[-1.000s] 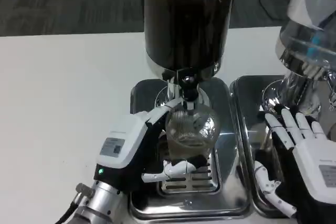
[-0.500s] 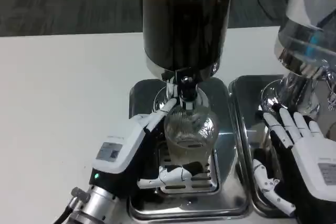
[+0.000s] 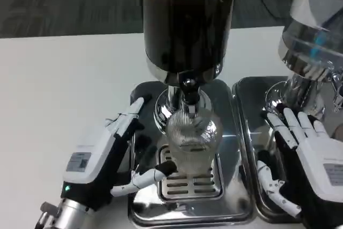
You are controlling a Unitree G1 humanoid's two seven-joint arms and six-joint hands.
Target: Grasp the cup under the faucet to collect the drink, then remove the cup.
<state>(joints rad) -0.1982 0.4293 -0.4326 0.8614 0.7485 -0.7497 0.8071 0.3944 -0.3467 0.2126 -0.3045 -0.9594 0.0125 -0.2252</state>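
Observation:
A clear ribbed cup (image 3: 192, 138) stands on the drip grate (image 3: 188, 183) directly under the faucet (image 3: 188, 90) of the dark drink dispenser (image 3: 186, 20). My left hand (image 3: 102, 159) is to the left of the cup, fingers spread and apart from it, with the thumb tip near the cup's base. My right hand (image 3: 308, 159) hovers open over the neighbouring tray on the right, fingers spread and holding nothing.
The cup's steel drip tray (image 3: 147, 207) sits at the table's middle. A second steel tray (image 3: 252, 132) to the right carries a clear dispenser (image 3: 316, 36). White table surface (image 3: 59, 89) stretches to the left.
My left hand has let go of the cup and drawn back to the left; its fingers have opened. The cup stays under the faucet. The right hand has barely moved.

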